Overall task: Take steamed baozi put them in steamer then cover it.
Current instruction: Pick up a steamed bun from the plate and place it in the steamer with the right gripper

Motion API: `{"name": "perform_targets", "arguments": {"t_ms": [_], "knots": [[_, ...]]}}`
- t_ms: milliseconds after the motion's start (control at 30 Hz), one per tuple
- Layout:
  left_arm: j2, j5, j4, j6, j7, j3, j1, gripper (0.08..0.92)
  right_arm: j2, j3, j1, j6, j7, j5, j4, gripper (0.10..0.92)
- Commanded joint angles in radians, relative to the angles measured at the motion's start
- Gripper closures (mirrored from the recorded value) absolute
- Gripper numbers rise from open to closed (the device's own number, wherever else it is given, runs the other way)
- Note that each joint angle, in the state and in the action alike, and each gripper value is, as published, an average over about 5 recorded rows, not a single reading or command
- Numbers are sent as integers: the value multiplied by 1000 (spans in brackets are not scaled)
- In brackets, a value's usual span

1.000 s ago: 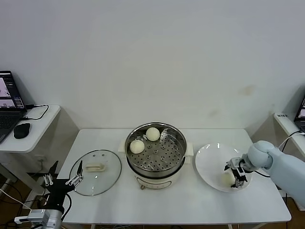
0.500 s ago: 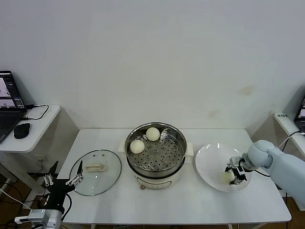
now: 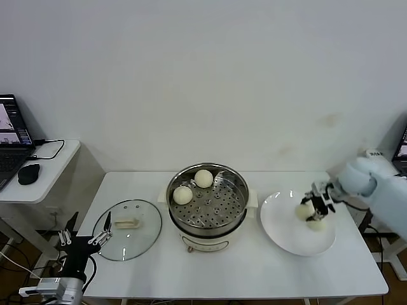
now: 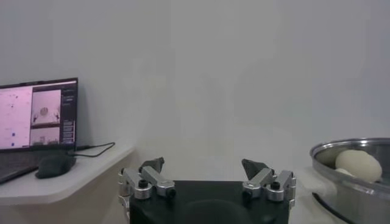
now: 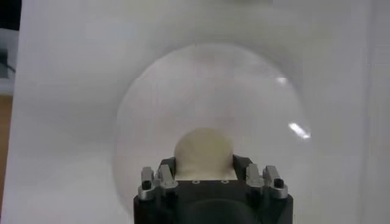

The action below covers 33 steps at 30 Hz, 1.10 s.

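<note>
1 baozi (image 3: 305, 211) clenched in right fingers (image 3: 320, 202) above plate (image 3: 283, 232) | left fingers (image 3: 82, 241) released

You see an evenly lit, bright room with soft overhead light and only faint shadows under the table (image 3: 127, 184). Small glints sit on the steel pot (image 3: 208, 203) and the glass lid (image 3: 127, 229). On the right wrist view, a bright streak of glare marks the white plate (image 5: 292, 131), and the bun (image 5: 203, 153) close to the lens looks soft. The left wrist view is hazy, its laptop (image 4: 38, 114) slightly blurred.
</note>
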Motion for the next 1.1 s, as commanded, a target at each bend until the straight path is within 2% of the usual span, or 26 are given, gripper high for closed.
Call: {"name": "perform_targets", "arguments": {"t_ms": [33, 267, 433, 667, 867, 1100], "knots": [[-1, -1, -17, 0, 0, -4, 5, 177, 125, -281, 497, -23, 11, 210, 27, 431], [-9, 1, -21, -1, -2, -9, 6, 177, 320, -362, 558, -32, 76, 342, 106, 431], [-17, 0, -28, -1, -2, -21, 6, 177, 420, -414, 537, 11, 101, 369, 133, 427], [-25, -5, -39, -1, -3, -39, 8, 177, 533, -471, 455, 175, 100, 239, 85, 423], [-30, -11, -46, -2, -4, -51, 13, 177, 582, -516, 427, 322, 106, 55, 53, 423], [-40, -13, -52, -2, -7, -54, 14, 177, 628, -550, 425, 441, 128, -55, 38, 423]]}}
